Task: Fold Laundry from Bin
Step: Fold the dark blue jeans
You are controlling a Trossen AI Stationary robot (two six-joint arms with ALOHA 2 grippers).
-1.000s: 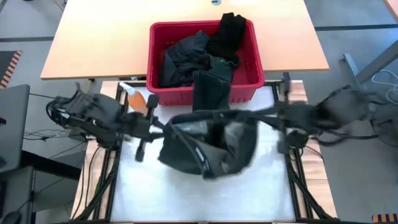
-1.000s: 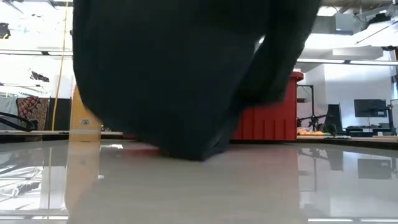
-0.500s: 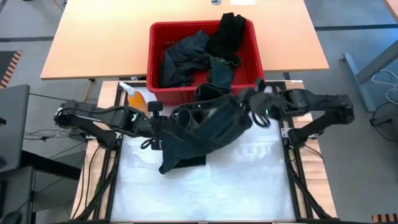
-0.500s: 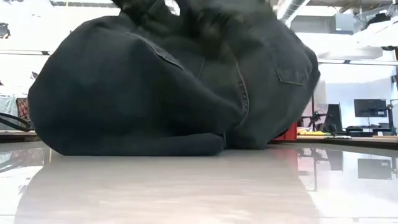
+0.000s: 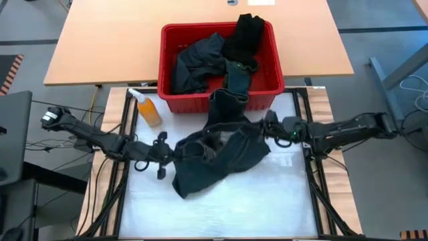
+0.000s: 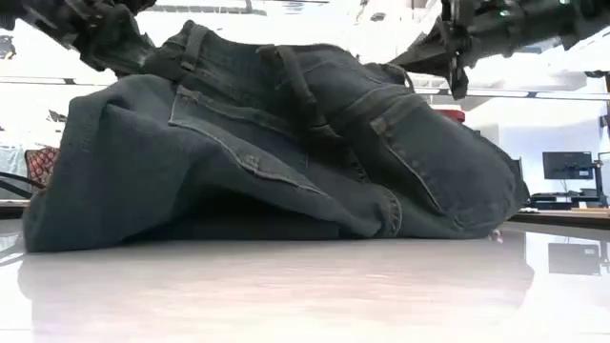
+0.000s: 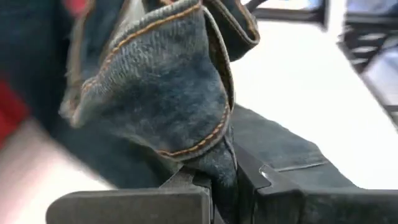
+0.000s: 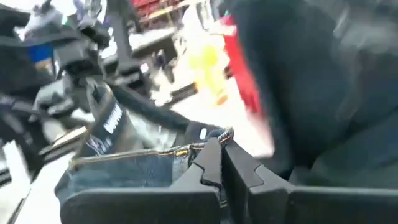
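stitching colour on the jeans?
Orange-tan, on dark blue jeans; clearest in the left wrist view.

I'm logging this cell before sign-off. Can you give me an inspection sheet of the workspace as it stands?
Surface: white mat, bare around the jeans.
Job's things: jeans bunched on the mat, one leg trailing to the red bin; more dark clothes inside it.
Clutter: orange bottle beside the bin.
Grippers: left gripper and right gripper both shut on the jeans' waistband.
Cables: loose cables left of the table.
Surroundings: wooden table behind; monitors in the room.
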